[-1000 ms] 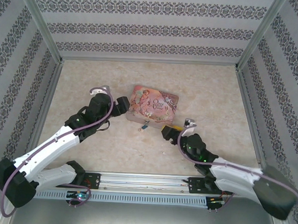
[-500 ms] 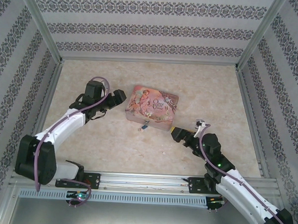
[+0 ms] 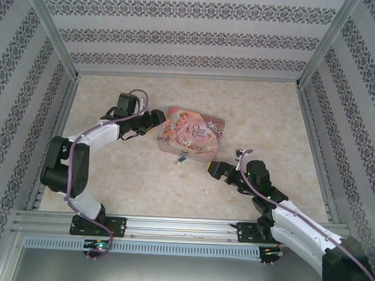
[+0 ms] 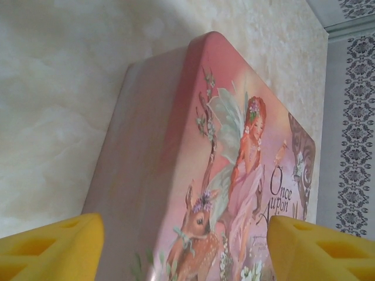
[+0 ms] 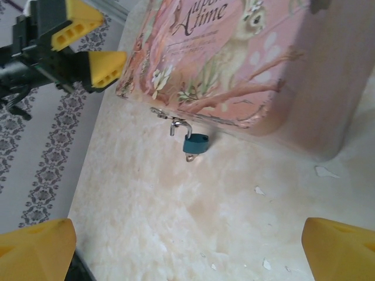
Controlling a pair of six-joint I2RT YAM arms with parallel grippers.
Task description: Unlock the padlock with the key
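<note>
Beige table (image 3: 141, 182): my left gripper (image 3: 156, 121) had swung to the pink tin (image 3: 197, 130), jaws open about its corner, likely to brace it; right gripper (image 3: 214, 170) gaped empty toward the padlock (image 5: 195, 144).

A pink tin (image 3: 192, 139) lies flat in the middle of the pale tabletop (image 3: 141, 182). Its lid shows a fairy, a deer and the words "Once Upon a Time". Small white flecks (image 5: 323, 171) lie near the tin. Flowery striped walls (image 3: 193, 37) stand on three sides. A metal rail (image 3: 183, 227) runs along the near edge.
</note>
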